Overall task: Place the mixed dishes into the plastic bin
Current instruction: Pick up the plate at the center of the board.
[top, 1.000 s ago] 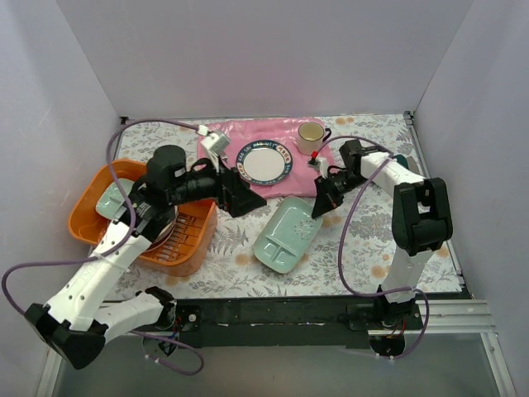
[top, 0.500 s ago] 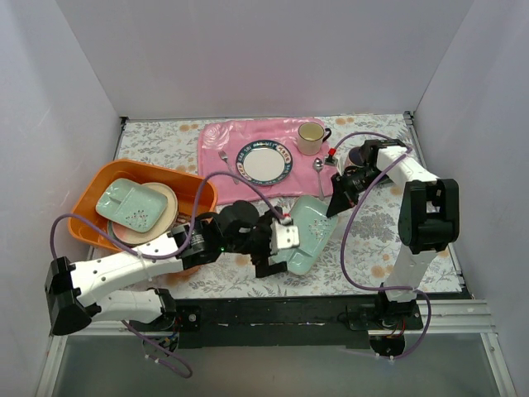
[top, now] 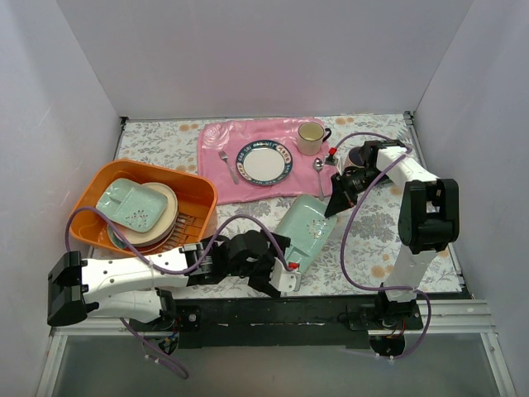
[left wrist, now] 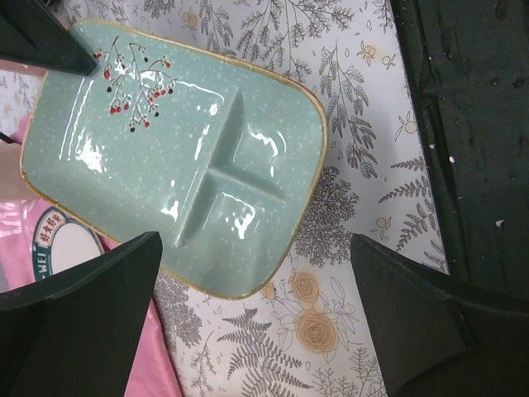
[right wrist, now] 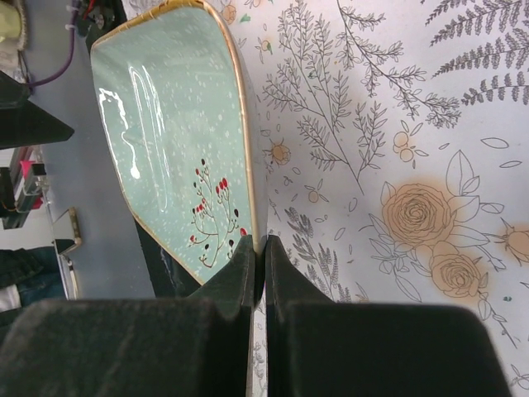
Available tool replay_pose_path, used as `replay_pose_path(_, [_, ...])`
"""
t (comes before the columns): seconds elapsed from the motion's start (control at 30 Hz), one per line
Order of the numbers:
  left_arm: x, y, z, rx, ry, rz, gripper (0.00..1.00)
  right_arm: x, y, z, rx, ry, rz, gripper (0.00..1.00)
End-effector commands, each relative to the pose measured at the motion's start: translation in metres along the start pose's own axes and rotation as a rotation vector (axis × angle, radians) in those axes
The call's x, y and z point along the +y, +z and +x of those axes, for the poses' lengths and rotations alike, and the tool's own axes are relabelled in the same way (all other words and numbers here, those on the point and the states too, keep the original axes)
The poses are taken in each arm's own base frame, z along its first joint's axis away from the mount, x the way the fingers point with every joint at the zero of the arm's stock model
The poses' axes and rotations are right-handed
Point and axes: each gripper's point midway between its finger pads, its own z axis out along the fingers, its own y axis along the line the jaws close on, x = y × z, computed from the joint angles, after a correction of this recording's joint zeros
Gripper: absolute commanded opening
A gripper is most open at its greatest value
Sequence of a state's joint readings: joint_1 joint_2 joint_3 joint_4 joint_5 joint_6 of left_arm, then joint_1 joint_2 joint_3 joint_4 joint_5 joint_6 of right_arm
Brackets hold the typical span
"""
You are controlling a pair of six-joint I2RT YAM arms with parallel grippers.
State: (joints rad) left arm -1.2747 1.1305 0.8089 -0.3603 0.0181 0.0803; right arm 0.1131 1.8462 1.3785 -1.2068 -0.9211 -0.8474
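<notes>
A pale green divided tray [top: 302, 231] lies mid-table, tilted up at its far right corner. There my right gripper [top: 335, 206] is shut on its gold rim; the right wrist view shows both fingers pinching the edge [right wrist: 259, 248] of the tray [right wrist: 165, 124]. My left gripper [top: 283, 270] stands wide open at the tray's near end, apart from it. Its two fingers [left wrist: 83, 322] flank bare cloth below the tray [left wrist: 173, 157]. The orange plastic bin [top: 196, 184] at the left holds stacked plates with another green tray [top: 131, 204] on top.
At the back lies a pink cloth mat [top: 213, 141] with a blue-rimmed white plate [top: 265, 161], a fork [top: 225, 165] and a spoon [top: 319, 170]. A cream-yellow mug [top: 311, 136] stands at its right end. White walls enclose three sides.
My left arm swung from over the bin across to the tray's near end and dropped low by the front edge. The right gripper, still shut on the tray's corner, shifted slightly right.
</notes>
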Motion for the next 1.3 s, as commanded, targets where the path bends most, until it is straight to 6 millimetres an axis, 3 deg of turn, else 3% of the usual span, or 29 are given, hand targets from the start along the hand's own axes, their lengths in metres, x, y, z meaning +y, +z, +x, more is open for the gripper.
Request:
replay_pose_path(0.0, [0.004, 0.007, -0.003, 0.003, 0.080, -0.041, 0.98, 0.048, -0.005, -0.020, -0.119, 0.099, -0.146, 0.01])
replay_pose_path(0.2, [0.005, 0.014, 0.008, 0.065, 0.132, -0.082, 0.98, 0.052, -0.005, -0.019, -0.131, 0.111, -0.160, 0.01])
replay_pose_path(0.3, [0.007, 0.015, 0.012, 0.087, 0.134, -0.093, 0.92, 0.055, -0.005, -0.019, -0.137, 0.116, -0.167, 0.01])
replay_pose_path(0.47, [0.011, 0.017, 0.024, 0.149, 0.142, -0.123, 0.65, 0.061, -0.005, -0.019, -0.149, 0.123, -0.181, 0.01])
replay_pose_path(0.67, [0.021, 0.019, 0.023, 0.163, 0.148, -0.169, 0.57, 0.065, -0.006, -0.018, -0.156, 0.123, -0.183, 0.01])
replay_pose_path(0.97, [0.052, 0.003, 0.002, 0.140, 0.150, -0.281, 0.00, 0.066, -0.007, -0.016, -0.145, 0.124, -0.171, 0.01])
replay_pose_path(1.27, [0.082, -0.019, -0.031, 0.064, 0.137, -0.379, 0.00, 0.064, -0.005, -0.015, -0.142, 0.139, -0.173, 0.03])
